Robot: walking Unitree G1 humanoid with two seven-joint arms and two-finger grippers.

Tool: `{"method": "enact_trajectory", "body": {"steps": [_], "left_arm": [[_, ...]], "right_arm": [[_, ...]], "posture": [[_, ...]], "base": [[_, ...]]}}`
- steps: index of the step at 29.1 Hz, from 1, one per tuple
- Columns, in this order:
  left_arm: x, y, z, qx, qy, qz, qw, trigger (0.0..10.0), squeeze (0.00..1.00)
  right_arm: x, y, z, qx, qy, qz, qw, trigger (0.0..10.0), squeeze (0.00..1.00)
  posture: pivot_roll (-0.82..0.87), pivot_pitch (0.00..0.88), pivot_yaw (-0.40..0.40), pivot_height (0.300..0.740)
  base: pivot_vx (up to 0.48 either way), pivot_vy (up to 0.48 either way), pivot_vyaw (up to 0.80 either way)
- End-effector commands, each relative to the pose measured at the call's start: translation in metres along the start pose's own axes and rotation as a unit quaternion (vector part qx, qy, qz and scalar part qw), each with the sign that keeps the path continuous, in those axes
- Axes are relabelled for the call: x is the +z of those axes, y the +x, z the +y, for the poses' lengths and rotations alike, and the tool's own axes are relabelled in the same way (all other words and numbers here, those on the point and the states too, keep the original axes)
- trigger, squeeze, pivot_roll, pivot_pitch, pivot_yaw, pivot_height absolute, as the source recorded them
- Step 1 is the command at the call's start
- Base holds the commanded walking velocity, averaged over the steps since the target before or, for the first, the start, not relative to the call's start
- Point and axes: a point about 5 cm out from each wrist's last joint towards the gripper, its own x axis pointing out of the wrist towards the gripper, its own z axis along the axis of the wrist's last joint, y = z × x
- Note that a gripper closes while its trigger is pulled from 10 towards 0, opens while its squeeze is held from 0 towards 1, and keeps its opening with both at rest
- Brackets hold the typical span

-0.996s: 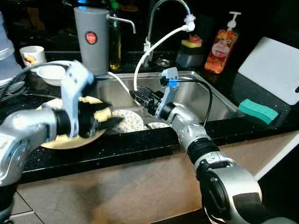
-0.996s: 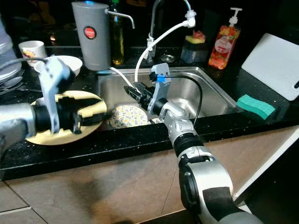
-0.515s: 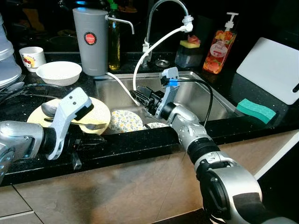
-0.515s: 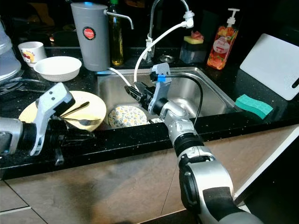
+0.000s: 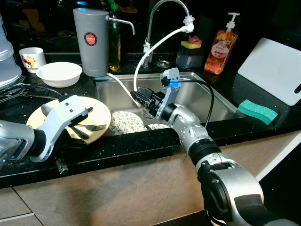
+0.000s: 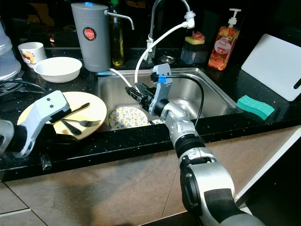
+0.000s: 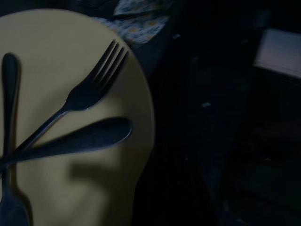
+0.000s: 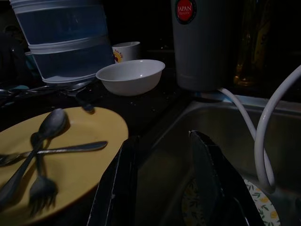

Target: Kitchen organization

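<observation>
- Right gripper (image 8: 162, 183) is hanging over the sink (image 5: 207, 101), fingers (image 8: 209, 179) spread apart with nothing between them. It's just above the flowery plate.
- Left gripper (image 6: 44, 162) sits low at the front edge of the counter (image 5: 263, 92), just in front of the yellow plate. Can't tell if it's open or shut, the white wrist housing hides most of it.
- Counter is black and speckled and runs around the steel sink, with a curved tap (image 5: 162, 9) at the back and a white hose (image 5: 155, 47) drooping from the spout into the basin.
- White cutting board (image 5: 277, 68) leans at the far right.
- Yellow plate (image 6: 96, 108) is on the counter left of the sink, right by its edge. It's got a fork (image 7: 89, 92) and two spoons (image 7: 80, 139) lying crossed on it.
- Grey jug (image 5: 91, 40) stands behind the sink's left corner, next to an oil bottle (image 5: 115, 40).
- Flowery plate (image 5: 126, 121) lies down in the sink against the front-left wall.
- White bowl (image 5: 59, 74) is behind the yellow plate, with a small printed cup (image 5: 32, 57) further back.
- Green sponge (image 5: 259, 110) lies on the counter right of the sink, near the board.
- Orange soap pump (image 5: 225, 44) stands at the back right, with a sponge holder (image 5: 190, 52) beside it.
</observation>
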Motion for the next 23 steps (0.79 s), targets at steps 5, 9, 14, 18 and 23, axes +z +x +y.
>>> {"method": "enact_trajectory", "body": {"steps": [5,9,14,18,23], "left_arm": [[-0.007,-0.002,0.015,0.064,0.033,0.032,0.997,0.0,0.00],[0.006,-0.002,0.018,0.071,0.041,-0.018,0.997,0.0,0.00],[0.052,-0.002,-0.009,-0.038,0.024,-0.193,0.980,6.2,0.00],[0.070,0.000,-0.007,-0.025,-0.007,-0.272,0.962,10.0,0.00],[0.046,0.010,0.061,0.284,-0.164,-0.179,0.928,10.0,0.04]], "right_arm": [[0.009,0.003,0.001,0.001,-0.006,-0.013,1.000,10.0,0.00],[0.010,0.004,0.001,0.003,-0.007,-0.014,1.000,10.0,0.00],[0.010,0.003,0.001,0.005,-0.007,-0.014,1.000,10.0,0.00],[0.011,0.004,0.001,0.005,-0.007,-0.014,1.000,10.0,0.00],[0.011,0.004,0.002,0.006,-0.006,-0.014,1.000,10.0,0.00]], "posture": [[0.07,0.027,-0.090,0.740],[0.07,0.027,-0.090,0.740],[0.07,0.027,-0.094,0.740],[0.07,0.033,-0.097,0.740],[0.07,0.036,-0.097,0.740]], "base": [[0.000,0.000,0.00],[0.000,0.000,0.00],[0.000,0.000,0.00],[0.000,0.000,0.00],[0.000,0.000,0.00]]}}
